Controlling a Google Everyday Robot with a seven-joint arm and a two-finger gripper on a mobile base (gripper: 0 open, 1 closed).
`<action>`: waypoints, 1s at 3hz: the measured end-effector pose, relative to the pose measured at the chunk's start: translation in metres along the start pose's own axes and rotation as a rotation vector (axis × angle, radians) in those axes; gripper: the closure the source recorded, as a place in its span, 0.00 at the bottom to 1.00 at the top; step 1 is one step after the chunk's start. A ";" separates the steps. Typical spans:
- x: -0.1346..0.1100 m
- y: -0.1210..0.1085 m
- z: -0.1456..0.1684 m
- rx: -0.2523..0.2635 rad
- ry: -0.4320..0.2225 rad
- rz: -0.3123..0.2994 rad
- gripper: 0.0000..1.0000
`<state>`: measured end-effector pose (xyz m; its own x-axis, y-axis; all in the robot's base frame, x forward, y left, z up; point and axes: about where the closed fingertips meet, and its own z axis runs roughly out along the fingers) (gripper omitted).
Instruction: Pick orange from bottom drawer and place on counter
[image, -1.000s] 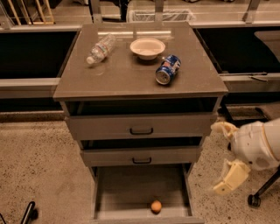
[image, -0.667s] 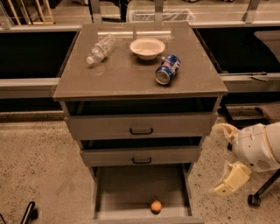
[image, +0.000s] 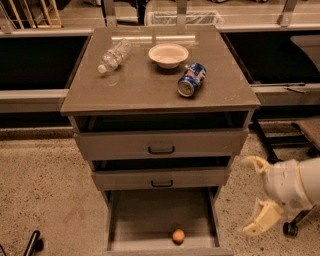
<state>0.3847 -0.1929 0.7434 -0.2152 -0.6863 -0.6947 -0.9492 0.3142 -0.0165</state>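
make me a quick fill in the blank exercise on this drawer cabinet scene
1. The orange lies in the open bottom drawer, close to its ____ panel.
2. On the counter, the blue soda can lies on its ____.
3. The gripper hangs low beside the cabinet at the picture's right, jaws open and holding ____.

Missing words: front; side; nothing
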 end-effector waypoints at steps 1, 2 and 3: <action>0.079 0.018 0.057 -0.005 -0.067 0.056 0.00; 0.079 0.018 0.056 -0.005 -0.067 0.056 0.00; 0.100 0.005 0.103 -0.043 -0.101 0.075 0.00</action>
<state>0.3818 -0.1921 0.5997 -0.2639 -0.5917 -0.7617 -0.9407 0.3324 0.0677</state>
